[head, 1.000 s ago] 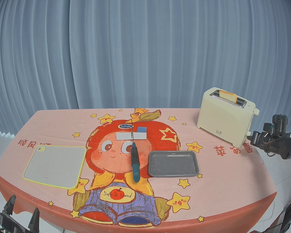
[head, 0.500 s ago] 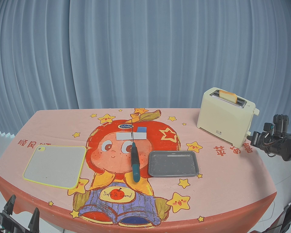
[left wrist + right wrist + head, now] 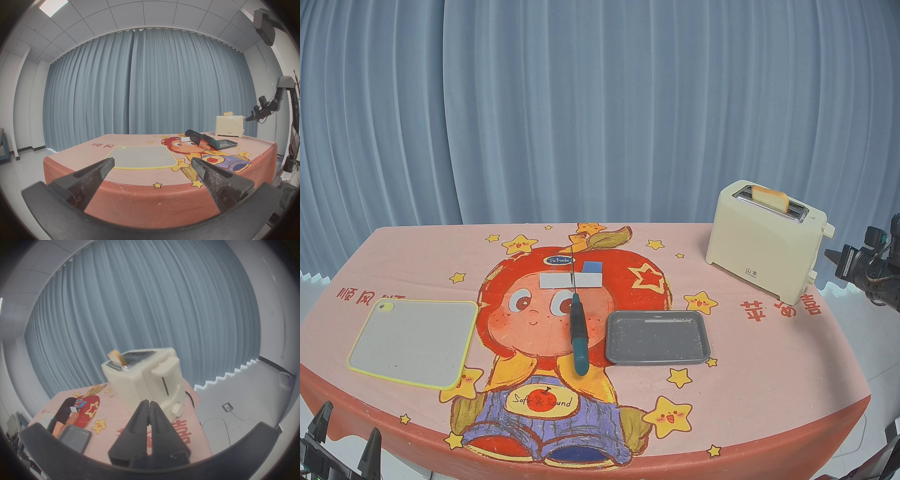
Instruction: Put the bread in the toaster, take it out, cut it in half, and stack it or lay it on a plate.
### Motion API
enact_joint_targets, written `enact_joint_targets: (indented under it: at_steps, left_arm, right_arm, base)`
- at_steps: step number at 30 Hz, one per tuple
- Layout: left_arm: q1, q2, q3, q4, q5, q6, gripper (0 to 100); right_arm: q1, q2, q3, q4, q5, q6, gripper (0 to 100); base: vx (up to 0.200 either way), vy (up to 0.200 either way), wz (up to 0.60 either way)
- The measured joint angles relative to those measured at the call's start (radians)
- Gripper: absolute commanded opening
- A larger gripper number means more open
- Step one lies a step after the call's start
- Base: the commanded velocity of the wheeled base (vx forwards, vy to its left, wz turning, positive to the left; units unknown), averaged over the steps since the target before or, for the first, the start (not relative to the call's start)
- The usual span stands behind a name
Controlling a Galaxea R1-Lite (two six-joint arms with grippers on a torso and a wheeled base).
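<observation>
Head view: the bread (image 3: 770, 198) stands upright in a slot of the cream toaster (image 3: 765, 247), its top poking out, at the far right of the table (image 3: 750, 387). The right gripper (image 3: 832, 255) hangs off the table's right edge, just beside the toaster's lever end and apart from it, its fingers pressed together on nothing. A grey plate (image 3: 657, 359) sits mid-table, with a blue-handled knife (image 3: 579, 340) just left of it, handle toward the near edge. A cutting board (image 3: 412, 340) lies at the near left. The left gripper (image 3: 347, 432) is low beyond the near left edge, spread wide.

Left wrist view: the left gripper (image 3: 152, 162) gapes wide with nothing between its fingers (image 3: 93, 175), short of the table's near edge and level with the cutting board (image 3: 142, 154). Farther off stand the toaster (image 3: 229, 125) and the bread (image 3: 228, 113).

Right wrist view: the right gripper (image 3: 149, 404) is closed tight and empty, pointing at the toaster (image 3: 147, 377) end that carries the lever, not touching it. The bread (image 3: 116, 357) leans out of the slot at the toaster's far end.
</observation>
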Motion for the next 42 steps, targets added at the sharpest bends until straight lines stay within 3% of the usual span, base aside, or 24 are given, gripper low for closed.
enact_joint_targets:
  at_steps: [21,28,42]
  left_arm:
    - [0.000,0.000,0.000,0.000,0.000,0.000,100]
    - [0.001,0.000,0.000,0.000,0.000,0.000,100]
    - [0.001,0.000,0.000,0.000,0.000,0.000,100]
  right_arm:
    - [0.044,-0.364,0.024,-0.027,0.008,-0.011,0]
    - [0.036,-0.375,0.017,-0.199,0.004,-0.042,0]
    - [-0.054,-0.155,-0.004,-0.603,-0.005,-0.031,0]
  base:
    - [0.000,0.000,0.00]
    - [0.000,0.000,0.00]
    - [0.000,0.000,0.00]
